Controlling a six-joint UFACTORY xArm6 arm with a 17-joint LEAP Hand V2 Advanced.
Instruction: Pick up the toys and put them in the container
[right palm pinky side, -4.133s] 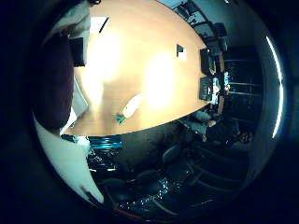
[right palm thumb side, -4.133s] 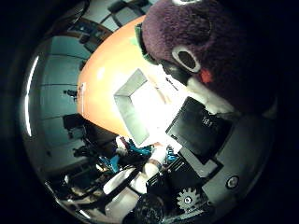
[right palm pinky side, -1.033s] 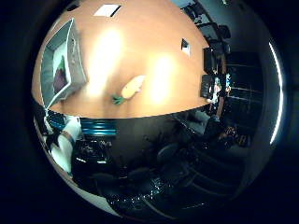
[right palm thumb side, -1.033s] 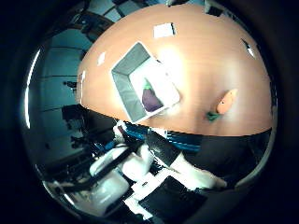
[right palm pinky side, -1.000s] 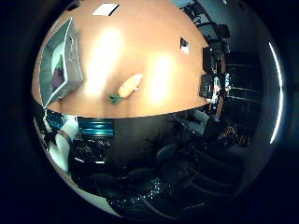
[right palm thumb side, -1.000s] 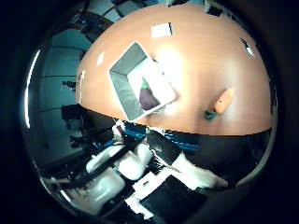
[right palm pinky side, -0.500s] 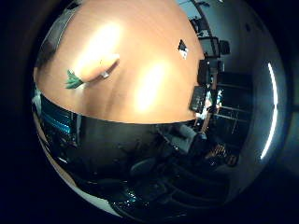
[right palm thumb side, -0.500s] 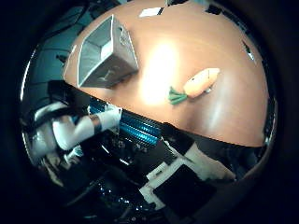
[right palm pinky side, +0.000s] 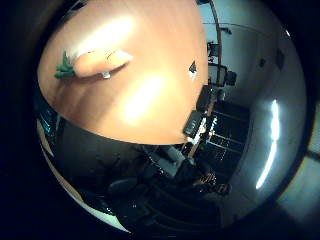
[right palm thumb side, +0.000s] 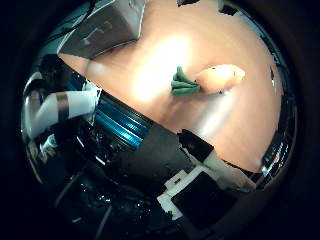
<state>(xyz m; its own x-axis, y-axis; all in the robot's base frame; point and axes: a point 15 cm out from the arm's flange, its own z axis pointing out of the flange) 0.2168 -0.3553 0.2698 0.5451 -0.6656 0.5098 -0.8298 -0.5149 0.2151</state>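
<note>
Looming larger than before: carrot toy (right palm thumb side: 219, 78) on table (right palm thumb side: 165, 55); container (right palm thumb side: 107, 25) near.

A toy carrot (right palm thumb side: 219, 78) lies on its side on the orange-brown table (right palm thumb side: 165, 55); its body is orange and tapers to a blunt tip; a tuft of green leaves sits at the other end; nothing touches it. A grey container (right palm thumb side: 107, 25) stands on the same table, well apart from the carrot, on the side its leaves point to; only its outer wall shows, so its contents cannot be seen.
</note>
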